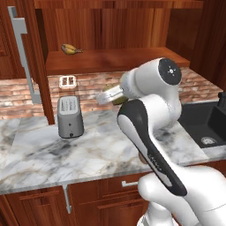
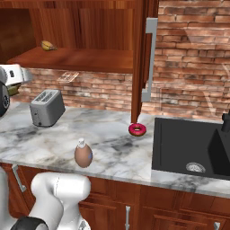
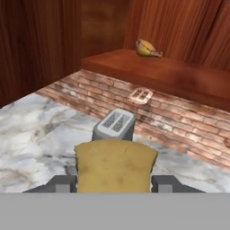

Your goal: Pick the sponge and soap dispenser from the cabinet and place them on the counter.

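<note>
We see the sponge (image 3: 116,165) clamped between the gripper (image 3: 116,183) jaws, held in the air above the counter (image 1: 39,154) — toaster (image 3: 114,125) beyond it. The soap dispenser (image 2: 83,153) stands upright on the marble; a banana (image 1: 70,49) lies on the open cabinet (image 1: 114,59) shelf.

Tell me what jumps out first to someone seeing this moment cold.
The yellow sponge clamped in the hand, held above the marble counter in front of the toaster. Next, the brown soap dispenser standing on the counter near its front edge, and a lone banana on the open cabinet shelf.
</note>
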Robot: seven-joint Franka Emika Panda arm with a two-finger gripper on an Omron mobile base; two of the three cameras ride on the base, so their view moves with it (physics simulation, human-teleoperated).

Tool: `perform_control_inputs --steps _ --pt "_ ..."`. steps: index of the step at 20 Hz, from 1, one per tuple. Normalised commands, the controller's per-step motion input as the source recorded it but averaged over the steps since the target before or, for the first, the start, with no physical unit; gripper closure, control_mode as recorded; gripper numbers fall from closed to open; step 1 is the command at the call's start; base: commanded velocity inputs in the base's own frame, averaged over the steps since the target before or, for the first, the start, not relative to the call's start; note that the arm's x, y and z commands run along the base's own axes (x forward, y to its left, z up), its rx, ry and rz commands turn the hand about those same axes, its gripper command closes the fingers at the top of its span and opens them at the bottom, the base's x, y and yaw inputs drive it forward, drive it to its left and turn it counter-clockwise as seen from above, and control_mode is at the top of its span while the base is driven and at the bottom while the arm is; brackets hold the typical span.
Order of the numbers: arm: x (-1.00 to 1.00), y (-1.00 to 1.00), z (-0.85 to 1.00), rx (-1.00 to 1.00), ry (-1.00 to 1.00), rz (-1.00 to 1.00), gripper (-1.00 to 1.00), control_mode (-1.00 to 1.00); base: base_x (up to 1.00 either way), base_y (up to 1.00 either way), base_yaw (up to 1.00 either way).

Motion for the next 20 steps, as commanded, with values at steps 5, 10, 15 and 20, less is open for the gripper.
perform_control_inputs --steps 5,10,15,20 --pt "-0.52 -0.07 -0.33 0.01 0.09 -0.05 1.00 -1.00 0.00 0.00 0.00" --pt "-0.44 -0.08 -0.39 0.01 0.08 -0.04 1.00 -1.00 0.00 0.00 0.00" --pt "-0.07 0.00 -0.30 0.03 0.07 0.00 1.00 -1.00 0.00 0.00 0.00" --pt "0.00 0.00 -0.19 0.01 0.08 0.00 1.00 -1.00 0.00 0.00 0.00"
